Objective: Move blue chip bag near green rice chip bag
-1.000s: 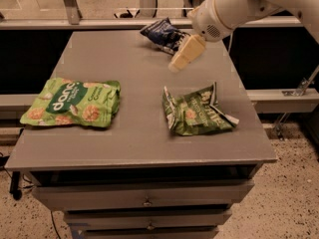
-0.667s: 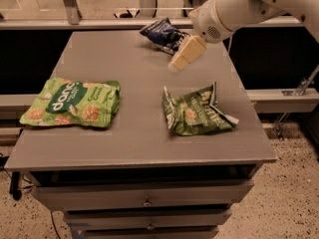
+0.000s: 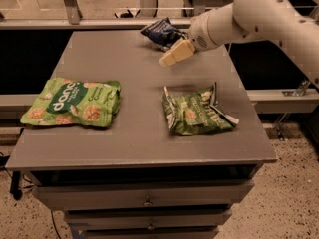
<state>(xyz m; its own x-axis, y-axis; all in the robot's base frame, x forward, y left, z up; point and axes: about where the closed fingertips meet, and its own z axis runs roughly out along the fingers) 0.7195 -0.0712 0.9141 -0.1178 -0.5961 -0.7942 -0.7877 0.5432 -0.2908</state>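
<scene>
The blue chip bag [image 3: 159, 33], small and dark navy, lies at the far edge of the grey table [image 3: 134, 138], right of centre. The green rice chip bag [image 3: 72, 103], large, flat and light green with a dark label, lies at the table's left side. My gripper [image 3: 174, 55], cream-coloured on a white arm [image 3: 259, 14], hovers just in front of and slightly right of the blue bag, above the table. It holds nothing that I can see.
A smaller, darker green wrinkly bag [image 3: 196, 111] with jagged white edges lies at the right middle of the table. Drawers [image 3: 147, 200] are below the front edge. A rail [image 3: 99, 23] runs behind the table.
My gripper has moved a little to the left, staying just in front of the blue chip bag. The three bags have not moved.
</scene>
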